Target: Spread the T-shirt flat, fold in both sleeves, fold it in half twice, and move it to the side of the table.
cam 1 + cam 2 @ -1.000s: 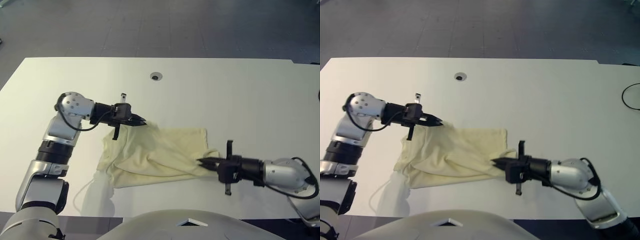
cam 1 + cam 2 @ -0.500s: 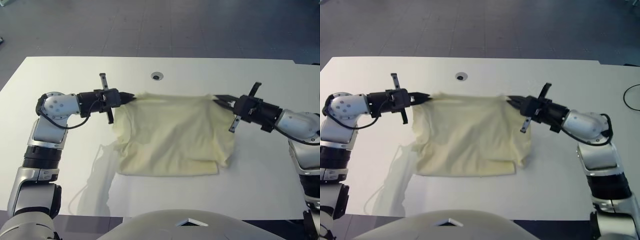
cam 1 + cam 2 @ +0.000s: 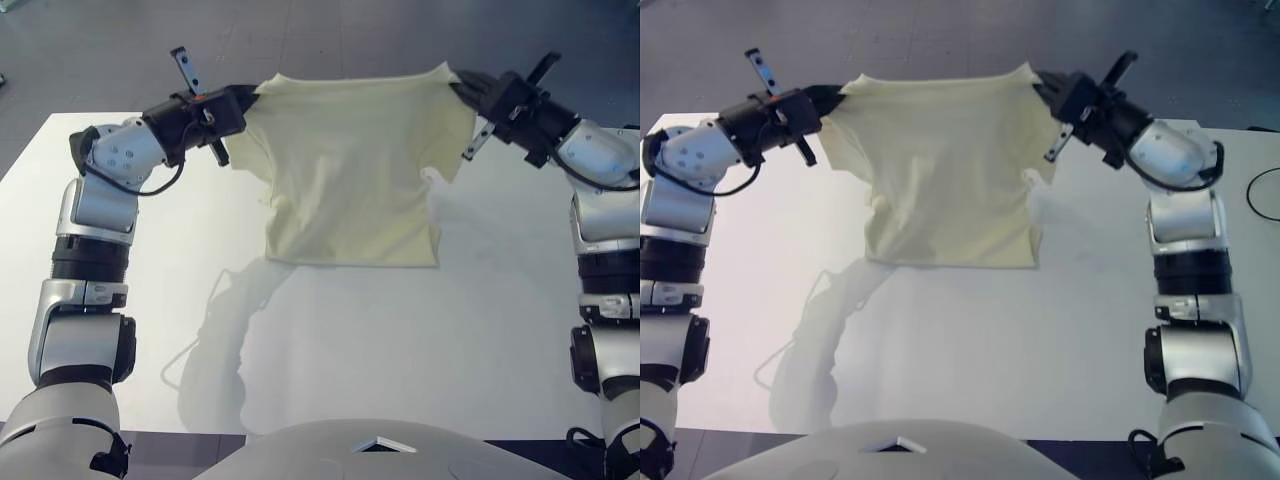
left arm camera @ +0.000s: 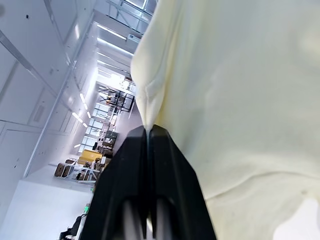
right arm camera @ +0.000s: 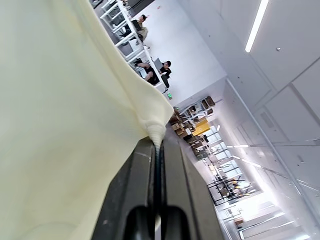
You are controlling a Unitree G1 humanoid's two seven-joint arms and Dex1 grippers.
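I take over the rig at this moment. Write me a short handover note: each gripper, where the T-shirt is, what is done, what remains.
Left gripper: shut on one top corner of the T-shirt.
Right gripper: shut on the other top corner.
The T-shirt hangs stretched between them, in the air over the far part of the table; its lower edge seems to rest on the tabletop.
Done: shirt opened out in the air, no step finished.
Left: lay it flat, fold in both sleeves, fold in half twice, move it to the side.
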